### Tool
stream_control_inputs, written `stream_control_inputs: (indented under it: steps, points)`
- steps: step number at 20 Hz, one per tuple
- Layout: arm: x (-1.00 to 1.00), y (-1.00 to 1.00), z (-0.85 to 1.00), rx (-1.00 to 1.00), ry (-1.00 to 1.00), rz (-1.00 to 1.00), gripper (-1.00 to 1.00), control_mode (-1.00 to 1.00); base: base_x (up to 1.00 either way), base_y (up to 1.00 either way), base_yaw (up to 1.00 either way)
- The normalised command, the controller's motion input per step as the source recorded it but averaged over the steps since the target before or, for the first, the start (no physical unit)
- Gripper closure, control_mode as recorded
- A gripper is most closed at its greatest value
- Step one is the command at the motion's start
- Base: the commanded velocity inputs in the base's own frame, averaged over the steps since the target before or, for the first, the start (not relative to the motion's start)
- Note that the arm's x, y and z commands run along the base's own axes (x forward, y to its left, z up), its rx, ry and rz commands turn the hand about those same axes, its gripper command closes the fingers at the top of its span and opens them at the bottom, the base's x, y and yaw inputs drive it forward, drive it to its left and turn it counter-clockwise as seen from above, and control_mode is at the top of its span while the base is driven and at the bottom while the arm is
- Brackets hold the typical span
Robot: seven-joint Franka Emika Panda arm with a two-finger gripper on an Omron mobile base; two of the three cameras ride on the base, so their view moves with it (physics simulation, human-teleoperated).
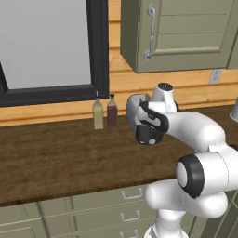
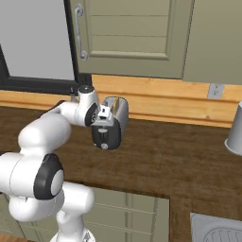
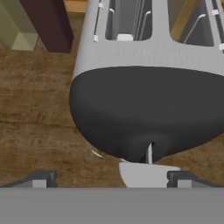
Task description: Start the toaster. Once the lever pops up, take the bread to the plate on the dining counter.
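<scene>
Left base view, toaster point(image 1: 139, 122) on the bench point(image 1: 60, 158) beside two unlabelled bottles point(image 1: 105, 113), half hidden by the arm, right base view, black end panel facing forward, hand view, hand point(image 3: 109, 179) released, fingertips wide apart, lever point(image 3: 149, 153) clearly discernible, no writing legible

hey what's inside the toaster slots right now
In the hand view, the toaster's top slots show thin wire guides and grey inner walls, with a tan edge in the right slot, possibly the bread. Deeper down is hidden.

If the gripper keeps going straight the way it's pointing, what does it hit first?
Most likely the toaster's black end panel, near the lever. The open gripper hangs just above it; the exact gap is unclear.
</scene>
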Motion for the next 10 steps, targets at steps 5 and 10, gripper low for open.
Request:
stream_control_inputs:
  steps: [5, 10]
  points:
    - [0.00, -0.10, -0.25, 0.00, 0.00, 0.00, -1.00, -1.00, 0.00, 0.00, 0.00]
    - [0.00, 0.01, -0.15, 0.00, 0.02, 0.00, -1.00, -1.00, 0.00, 0.00, 0.00]
